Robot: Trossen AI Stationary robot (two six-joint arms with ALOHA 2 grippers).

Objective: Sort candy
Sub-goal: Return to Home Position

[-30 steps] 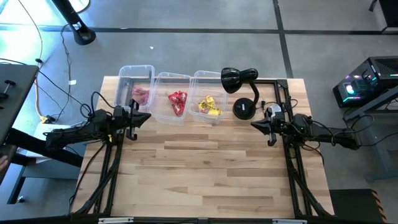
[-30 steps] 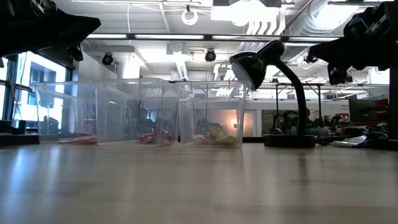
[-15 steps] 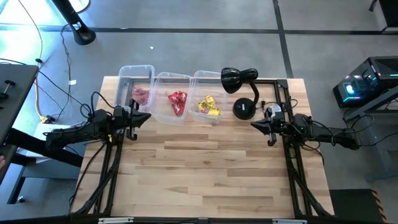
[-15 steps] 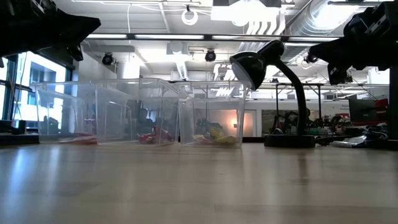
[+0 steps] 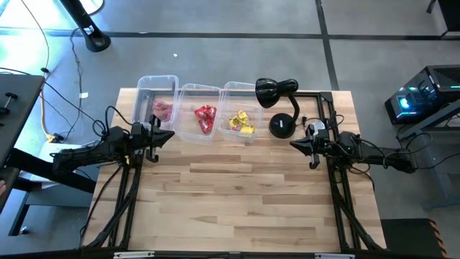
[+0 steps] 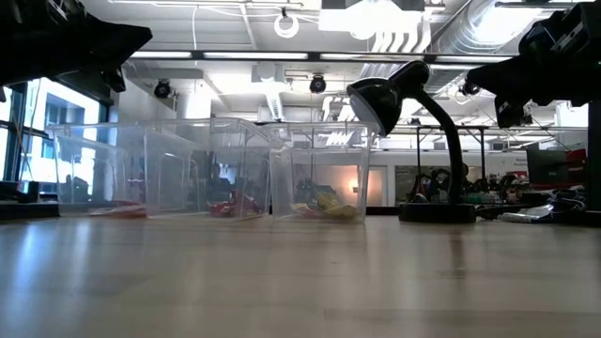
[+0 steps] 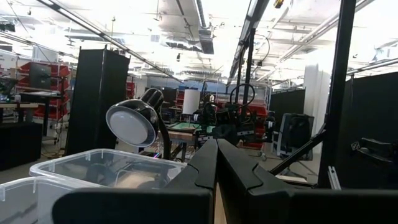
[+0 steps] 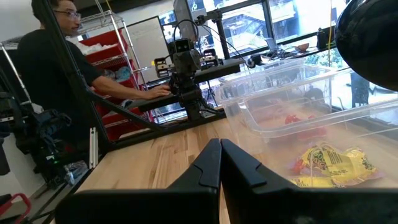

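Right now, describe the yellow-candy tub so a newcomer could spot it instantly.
On the wooden table, three clear tubs stand in a row along one edge. It is the end tub beside the black desk lamp, the only one holding yellow candy.

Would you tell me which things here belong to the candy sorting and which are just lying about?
Job: pink candy, red candy, yellow candy, each in its own clear bin; left gripper and right gripper, shut, at the sides.
Lying about: black desk lamp; person beyond table.

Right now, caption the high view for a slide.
Candy sorted by colour into three clear tubs; left gripper and right gripper shut, parked apart.
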